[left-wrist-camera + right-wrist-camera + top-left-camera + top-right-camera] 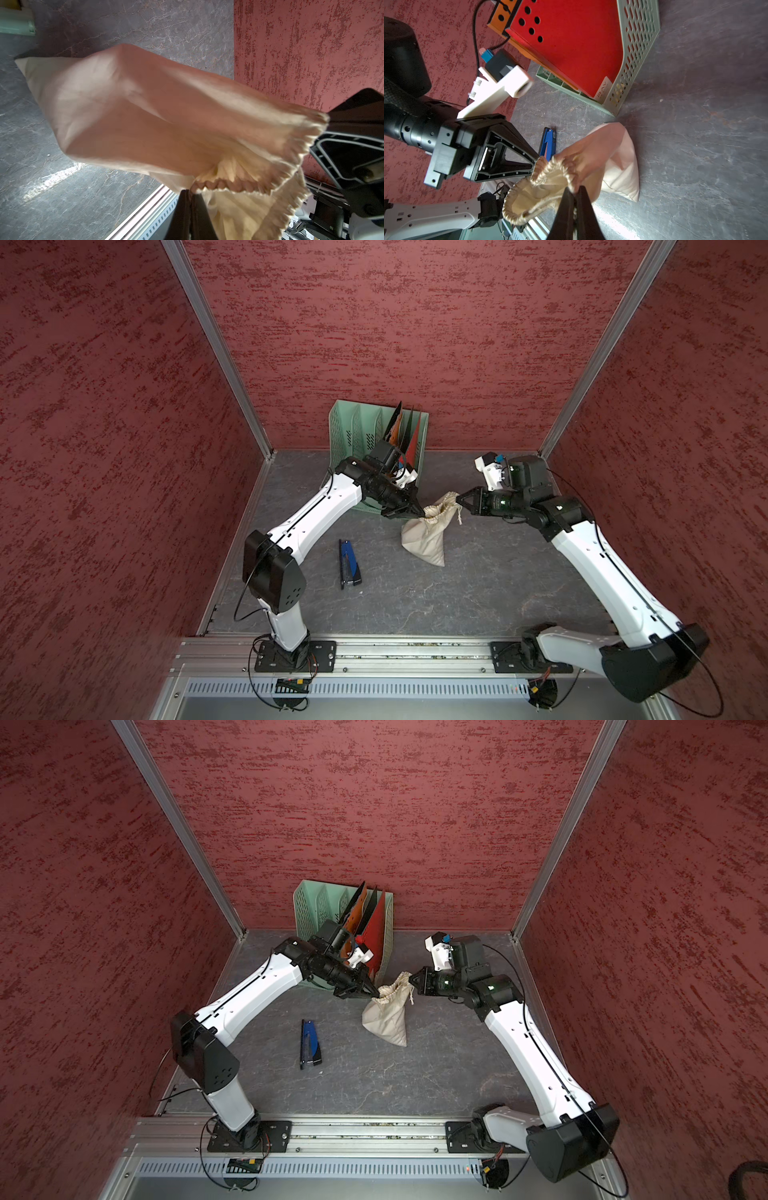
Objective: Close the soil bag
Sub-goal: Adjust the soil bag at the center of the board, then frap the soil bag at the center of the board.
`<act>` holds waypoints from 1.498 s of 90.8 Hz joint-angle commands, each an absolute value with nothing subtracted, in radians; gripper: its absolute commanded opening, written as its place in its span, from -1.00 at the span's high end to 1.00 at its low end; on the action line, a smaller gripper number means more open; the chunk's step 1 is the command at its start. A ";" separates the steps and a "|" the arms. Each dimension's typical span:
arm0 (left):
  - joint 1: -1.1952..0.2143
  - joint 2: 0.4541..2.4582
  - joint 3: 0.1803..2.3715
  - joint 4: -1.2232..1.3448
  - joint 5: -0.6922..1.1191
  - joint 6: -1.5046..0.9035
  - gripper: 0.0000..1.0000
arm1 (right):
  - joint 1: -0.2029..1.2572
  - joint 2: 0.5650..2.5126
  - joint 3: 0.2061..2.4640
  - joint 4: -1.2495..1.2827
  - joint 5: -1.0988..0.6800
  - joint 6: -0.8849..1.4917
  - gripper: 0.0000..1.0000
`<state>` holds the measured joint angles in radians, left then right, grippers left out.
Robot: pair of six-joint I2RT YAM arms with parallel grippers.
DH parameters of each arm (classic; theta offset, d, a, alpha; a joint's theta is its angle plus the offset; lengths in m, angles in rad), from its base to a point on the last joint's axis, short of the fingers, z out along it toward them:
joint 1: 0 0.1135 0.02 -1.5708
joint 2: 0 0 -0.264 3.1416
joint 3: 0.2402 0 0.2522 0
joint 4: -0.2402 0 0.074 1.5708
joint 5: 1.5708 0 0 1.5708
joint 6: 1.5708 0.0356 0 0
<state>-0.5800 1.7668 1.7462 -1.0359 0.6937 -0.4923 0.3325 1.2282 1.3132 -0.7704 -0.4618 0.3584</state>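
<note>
so here's where we're at: the soil bag [424, 537] sits a bit right of centre in both top views, its fat bottom on the desk [498, 580] and its gathered neck raised toward the top of the frame. its long axis runs from the neck down and slightly right to the bottom corner.

both arms look about equally near, one on each side of the neck. the left tool [420, 513] comes in from the picture's left and the right tool [458, 500] from the upper right, tips facing each other with only the neck between them. both tools are pinched together on the ruffled rim; whether they've got the cord or just the hem, we can't tell.

in the right wrist view the mouth [533, 197] gapes open between the two pinch points, so we reckon it's not closed yet. our guess is the next move is the right tool opening to let go of the rim, while the left keeps hold.

the blue stapler [349, 564] lies well clear at lower left, and the green file rack [353, 427] is behind the left tool.
</note>
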 commanded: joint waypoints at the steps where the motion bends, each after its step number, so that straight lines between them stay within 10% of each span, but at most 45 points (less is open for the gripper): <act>1: -0.578 1.770 1.791 -1.018 0.679 -0.479 0.99 | 0.326 1.211 1.363 -0.881 -0.369 0.279 0.98; 40: -0.580 1.784 1.810 -1.017 0.687 -0.487 0.99 | 0.326 1.185 1.367 -0.967 -0.293 0.240 0.52; 65: -0.580 1.778 1.801 -1.017 0.685 -0.485 0.99 | 0.326 1.188 1.367 -0.969 -0.289 0.247 0.99; 91: -0.576 1.778 1.800 -1.019 0.693 -0.479 0.99 | 0.326 1.174 1.420 -1.067 -0.122 0.222 0.47; 124: -0.571 1.771 1.803 -1.034 0.698 -0.466 0.99 | 0.326 1.155 1.430 -1.120 -0.012 0.223 1.00; 136: -0.572 1.767 1.800 -1.032 0.699 -0.467 0.99 | 0.325 1.141 1.468 -1.063 -0.144 0.256 0.54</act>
<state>-0.5770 1.7691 1.7859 -1.0317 0.6903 -0.4866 0.3317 1.1740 1.4109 -1.1084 -0.0650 0.2276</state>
